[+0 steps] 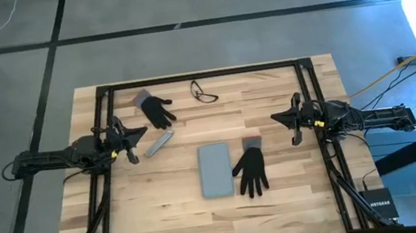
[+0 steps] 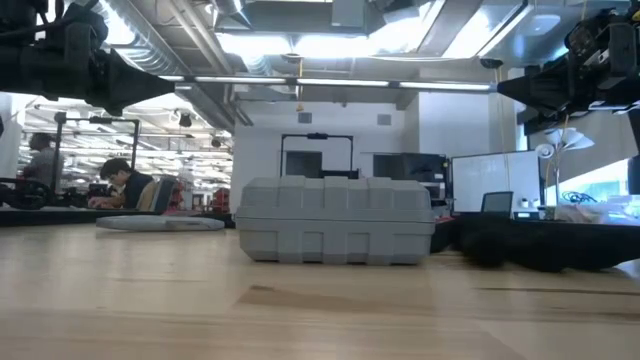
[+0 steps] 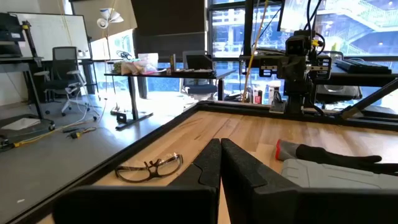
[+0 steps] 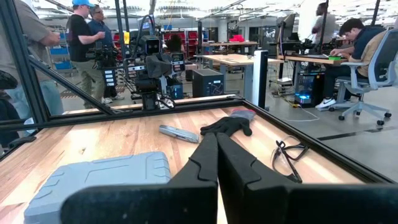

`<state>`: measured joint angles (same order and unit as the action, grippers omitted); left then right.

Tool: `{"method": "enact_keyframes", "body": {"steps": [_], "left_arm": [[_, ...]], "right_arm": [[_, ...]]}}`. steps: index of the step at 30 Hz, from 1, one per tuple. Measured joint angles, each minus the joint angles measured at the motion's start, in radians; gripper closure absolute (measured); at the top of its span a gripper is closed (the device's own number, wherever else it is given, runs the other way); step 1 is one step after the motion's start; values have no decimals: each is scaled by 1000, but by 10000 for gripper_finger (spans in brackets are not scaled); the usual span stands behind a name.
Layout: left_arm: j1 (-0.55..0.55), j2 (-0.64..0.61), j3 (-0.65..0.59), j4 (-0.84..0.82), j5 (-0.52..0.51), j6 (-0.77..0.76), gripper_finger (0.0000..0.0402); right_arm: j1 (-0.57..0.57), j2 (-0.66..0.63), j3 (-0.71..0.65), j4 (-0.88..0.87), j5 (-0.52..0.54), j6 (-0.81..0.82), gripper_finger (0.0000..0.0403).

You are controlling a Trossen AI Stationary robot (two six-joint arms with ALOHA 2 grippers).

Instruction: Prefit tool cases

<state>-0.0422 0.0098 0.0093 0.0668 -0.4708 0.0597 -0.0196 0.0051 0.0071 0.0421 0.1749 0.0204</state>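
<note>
A flat blue-grey tool case [image 1: 215, 169] lies closed on the wooden table's middle; it also shows in the low view [image 2: 335, 221], the left wrist view [image 3: 339, 175] and the right wrist view [image 4: 99, 174]. My left gripper [image 1: 142, 131] hovers shut at the table's left side, pointing level toward the right; its fingers [image 3: 219, 163] meet. My right gripper [image 1: 276, 117] hovers shut at the right side, pointing left, fingers [image 4: 214, 155] together. Both stand well apart from the case.
A black glove [image 1: 251, 168] lies right beside the case, another glove [image 1: 155, 109] at the far left. A slim grey bar [image 1: 159, 143] lies near my left gripper. Glasses [image 1: 204, 92] rest near the far edge. A black frame [image 1: 202, 76] rims the table. People show in the room beyond.
</note>
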Motion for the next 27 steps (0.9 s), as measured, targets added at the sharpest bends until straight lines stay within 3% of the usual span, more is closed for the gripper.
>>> {"method": "enact_keyframes", "body": {"steps": [20, 27], "left_arm": [[0, 0, 0, 0, 0, 26, 398], [0, 0, 0, 0, -1, -147, 398]], "right_arm": [[0, 0, 0, 0, 0, 0, 402], [0, 0, 0, 0, 0, 0, 402]]}}
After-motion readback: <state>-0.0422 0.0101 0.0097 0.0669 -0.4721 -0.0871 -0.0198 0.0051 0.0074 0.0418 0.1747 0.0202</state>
